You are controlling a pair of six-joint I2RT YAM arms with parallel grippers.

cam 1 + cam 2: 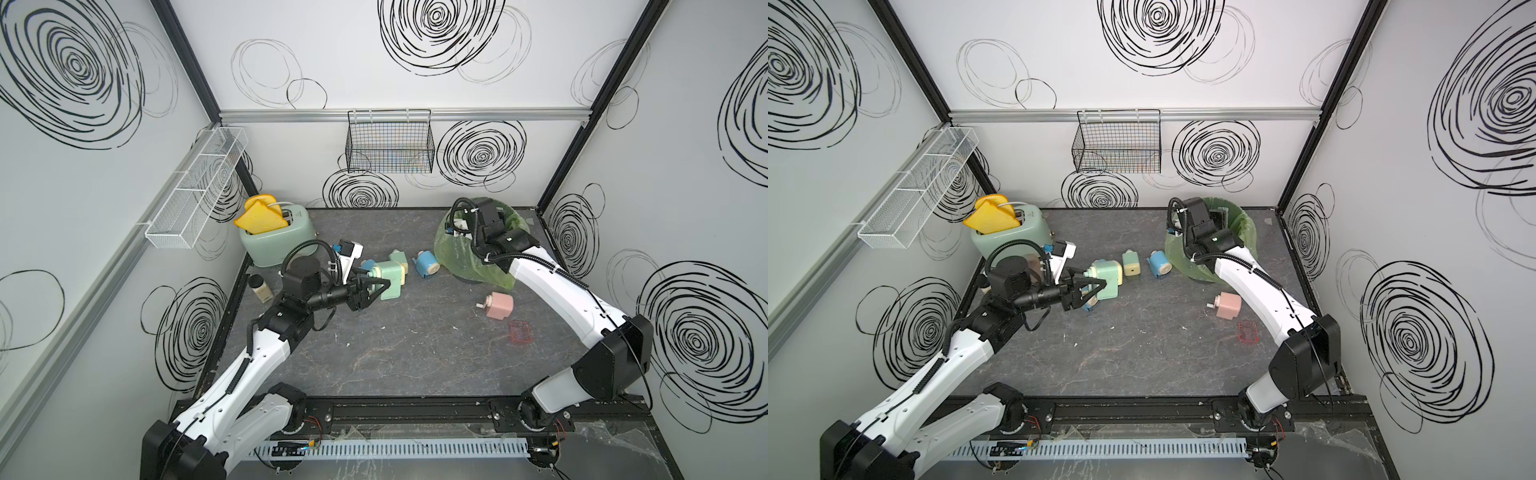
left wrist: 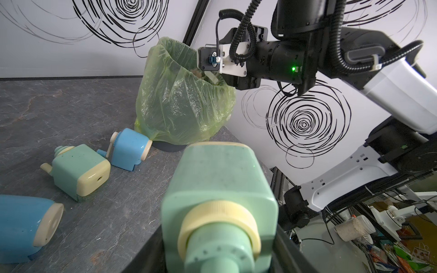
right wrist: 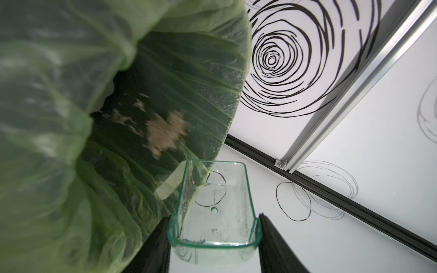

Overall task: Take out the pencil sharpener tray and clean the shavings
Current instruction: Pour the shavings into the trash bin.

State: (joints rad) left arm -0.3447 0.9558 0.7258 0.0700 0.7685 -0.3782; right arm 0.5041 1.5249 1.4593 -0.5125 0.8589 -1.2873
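- Right gripper (image 3: pixel 214 238): jaws part-way apart, clamped across the near short end of the clear tray (image 3: pixel 250 189).
- Tray's long axis runs straight out from the jaws; its far end touches the green bin liner (image 3: pixel 71 118).
- Shavings (image 3: pixel 165 132) lie inside the liner.
- Left gripper (image 1: pixel 376 291): clamped on the mint sharpener (image 1: pixel 392 276).

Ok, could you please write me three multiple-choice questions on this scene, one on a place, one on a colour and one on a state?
1. Where is the clear tray?
A) over the bin
B) flat on the table
C) inside its sharpener

2. What colour is the loose tray beside the pink sharpener?
A) blue
B) red
C) yellow

3. What is the left gripper doing?
A) hanging open and empty
B) gripping a green sharpener
C) gripping a pencil

Answers:
1 A: the right gripper holds it at the bag's rim.
2 B: it shows red in both top views.
3 B: the left wrist view shows it between the fingers.
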